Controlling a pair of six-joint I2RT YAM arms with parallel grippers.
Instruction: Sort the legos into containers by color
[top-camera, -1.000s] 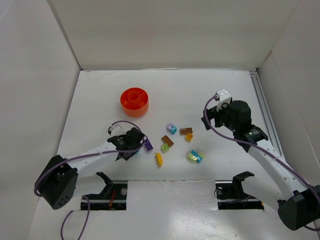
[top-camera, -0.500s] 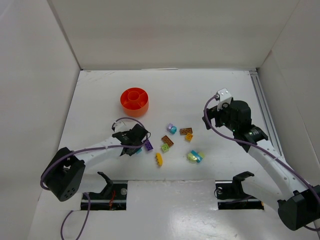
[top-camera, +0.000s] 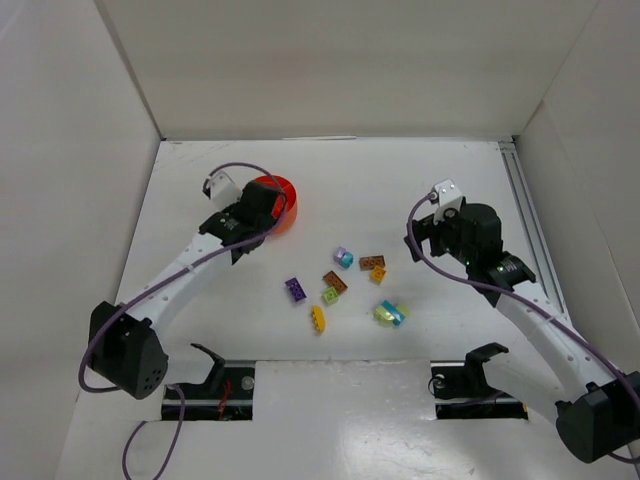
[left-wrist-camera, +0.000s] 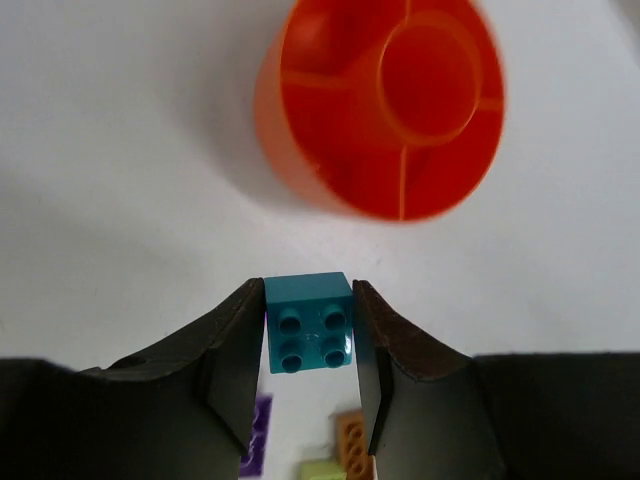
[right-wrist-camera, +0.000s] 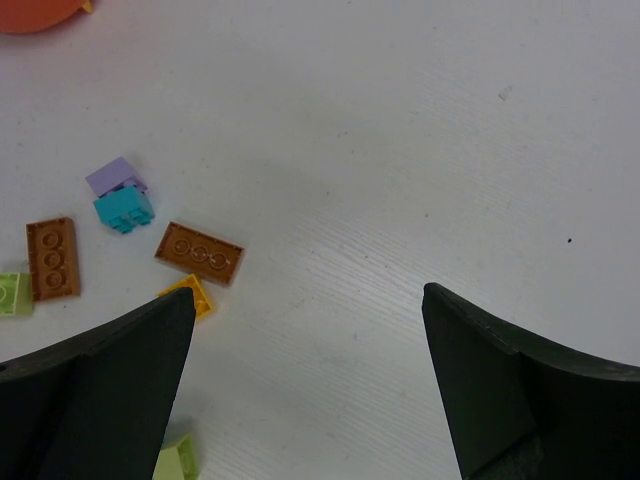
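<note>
Enclosing white walls (top-camera: 350, 60), white table (top-camera: 450, 180), scattered legos (top-camera: 335, 281)

- The left arm (top-camera: 180, 268) crowds the dish (top-camera: 287, 205) on its left; its right side is open.
- Scattered bricks (top-camera: 335, 282) clutter the middle of the bench (top-camera: 450, 170); its far strip lies open.

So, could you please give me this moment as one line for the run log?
left gripper: shut on teal brick, beside divided orange dish | right gripper: open, empty
</note>
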